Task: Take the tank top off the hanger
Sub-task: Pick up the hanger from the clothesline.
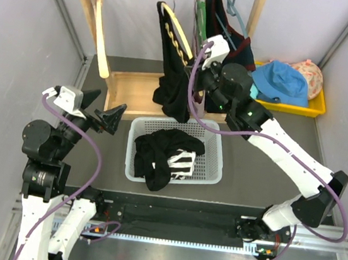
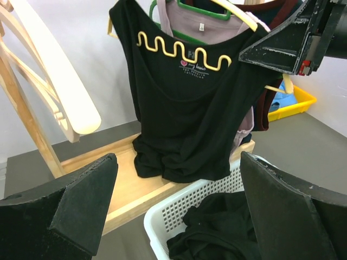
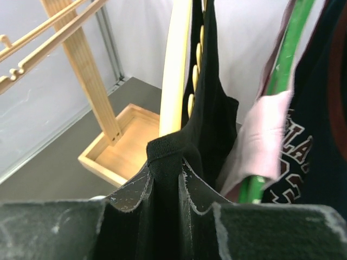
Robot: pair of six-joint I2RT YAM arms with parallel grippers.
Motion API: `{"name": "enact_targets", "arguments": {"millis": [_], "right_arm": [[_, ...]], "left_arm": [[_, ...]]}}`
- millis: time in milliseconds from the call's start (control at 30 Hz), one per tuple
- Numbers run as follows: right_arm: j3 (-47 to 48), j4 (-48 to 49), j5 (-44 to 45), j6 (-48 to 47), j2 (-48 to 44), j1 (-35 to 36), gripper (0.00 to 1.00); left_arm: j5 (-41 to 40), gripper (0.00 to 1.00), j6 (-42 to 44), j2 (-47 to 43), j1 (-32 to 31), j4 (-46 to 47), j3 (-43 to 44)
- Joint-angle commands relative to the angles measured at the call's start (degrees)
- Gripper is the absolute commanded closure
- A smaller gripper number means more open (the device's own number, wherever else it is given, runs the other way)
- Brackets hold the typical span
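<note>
A black tank top (image 1: 173, 73) hangs on a cream hanger (image 1: 176, 32) from the wooden rack; its hem rests on the rack's base. It also shows in the left wrist view (image 2: 187, 114). My right gripper (image 1: 198, 76) is shut on the tank top's shoulder strap (image 3: 165, 154), beside the hanger's arm (image 3: 174, 76). My left gripper (image 1: 103, 112) is open and empty, left of the basket, facing the garment.
A white basket (image 1: 213, 144) holding black clothes sits in front of the rack's base (image 1: 131, 90). More tops hang on green and blue hangers (image 1: 204, 13) to the right. A yellow tray (image 1: 316, 106) with hats stands at the back right. Empty wooden hangers (image 1: 98, 25) hang left.
</note>
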Motion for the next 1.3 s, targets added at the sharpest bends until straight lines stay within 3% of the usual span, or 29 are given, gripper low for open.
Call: {"name": "enact_targets", "arguments": {"millis": [0,300,600,1267], "right_arm": [[2.4,8.4,-4.9,0.8,-5.4,-0.3,1.0],[17.8,-6.4,-13.3,0.3,-11.1,-0.3,1.0],[30.8,-14.1,-22.1,3.4,-17.0,-0.2,1.0],[35.0,-13.5,-23.0,1.2,-25.6,-0.2,1.0]], "left_arm": [[0.6,0.01,0.2,-0.5,0.1,2.9,0.0],[0.8,0.01,-0.4,-0.3,0.1,3.7,0.1],[1.1,0.01,-0.3,-0.1,0.1,3.7,0.4],[2.1,0.01,-2.0,0.1,0.1,4.8,0.2]]}}
